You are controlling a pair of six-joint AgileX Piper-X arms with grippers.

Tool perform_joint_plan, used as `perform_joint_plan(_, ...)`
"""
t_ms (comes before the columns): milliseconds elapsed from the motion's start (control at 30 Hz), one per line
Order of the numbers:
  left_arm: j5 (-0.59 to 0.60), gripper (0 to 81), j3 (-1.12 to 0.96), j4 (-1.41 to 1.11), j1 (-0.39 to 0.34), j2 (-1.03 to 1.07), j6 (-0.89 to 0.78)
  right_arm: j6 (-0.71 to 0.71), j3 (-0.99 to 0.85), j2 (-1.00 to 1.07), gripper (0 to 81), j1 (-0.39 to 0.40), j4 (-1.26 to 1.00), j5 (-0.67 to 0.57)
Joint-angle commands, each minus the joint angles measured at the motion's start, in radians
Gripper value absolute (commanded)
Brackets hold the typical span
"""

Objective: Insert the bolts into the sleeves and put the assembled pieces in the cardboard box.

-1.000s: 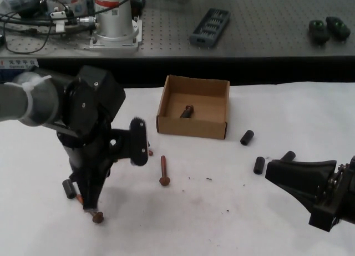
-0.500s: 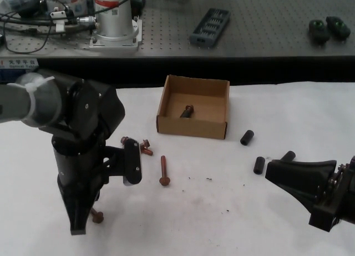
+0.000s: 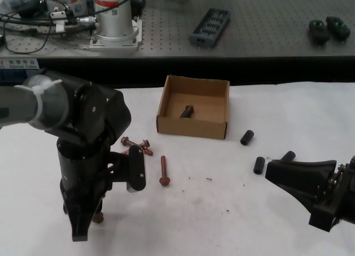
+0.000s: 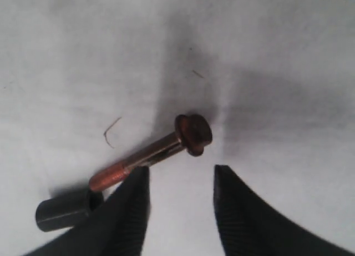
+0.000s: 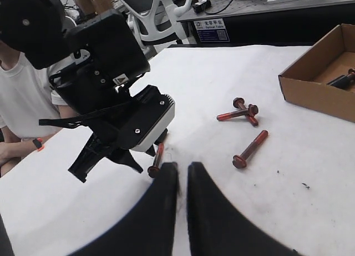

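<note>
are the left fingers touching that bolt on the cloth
Cannot tell: in the left wrist view one finger overlaps the bolt at its shaft, but whether it makes contact is unclear.

This is a research lab, most likely a robotics one. Across the top of the high view runs an optical table point(image 3: 266, 39), its dark metal surface drilled with a regular grid of mounting holes. At the upper left of that frame a polished metal column point(image 3: 113, 14) is fixed to it on a base plate, beside a tangle of cables point(image 3: 25, 23) and connectors. A black ribbed holder point(image 3: 209, 26) lies further right. A printed label point(image 3: 19, 63) is stuck to the table's front edge. The worktop point(image 3: 222, 211) in front is covered with a white sheet, and a black robot arm point(image 3: 83, 128) stands over it at the left. At the top of the right wrist view an office chair point(image 5: 145, 3) stands behind it.
</note>
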Motion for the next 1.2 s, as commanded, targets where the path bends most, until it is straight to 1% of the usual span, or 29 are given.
perform_joint_plan(0, -0.003, 39.6, -0.009, 0.01, -0.002, -0.008, -0.008, -0.009, -0.013, -0.008, 7.1, 0.004, -0.001, -0.006)
perform_joint_plan(133, -0.003, 31.6, -0.009, 0.008, -0.002, -0.008, 0.022, -0.009, -0.013, -0.008, 7.1, 0.004, -0.001, -0.006)
perform_joint_plan(200, -0.003, 29.0, -0.009, 0.001, -0.002, -0.008, 0.037, -0.009, -0.013, -0.008, 7.1, 0.004, -0.001, -0.006)
perform_joint_plan(400, 0.001, 28.8, -0.006, -0.051, -0.002, -0.006, 0.048, -0.009, -0.013, -0.008, 7.1, 0.004, 0.008, -0.006)
perform_joint_plan(533, 0.034, 28.8, 0.018, -0.091, -0.002, -0.006, 0.09, -0.009, -0.013, -0.008, 7.1, 0.004, 0.008, -0.006)
perform_joint_plan(667, 0.035, 28.8, 0.036, -0.105, 0.002, -0.001, 0.116, -0.009, -0.013, -0.008, 7.1, 0.004, 0.008, -0.006)
perform_joint_plan(800, 0.039, 28.8, 0.039, -0.103, 0.005, 0.003, 0.118, -0.009, -0.013, -0.008, 7.1, 0.004, 0.008, -0.006)
perform_joint_plan(967, 0.085, 28.8, 0.039, -0.108, 0.005, 0.003, 0.118, -0.009, -0.013, -0.008, 7.1, 0.004, 0.008, -0.006)
perform_joint_plan(1167, 0.085, 28.8, 0.045, -0.132, 0.011, 0.007, 0.123, -0.009, -0.013, -0.008, 7.1, 0.004, 0.008, -0.028)
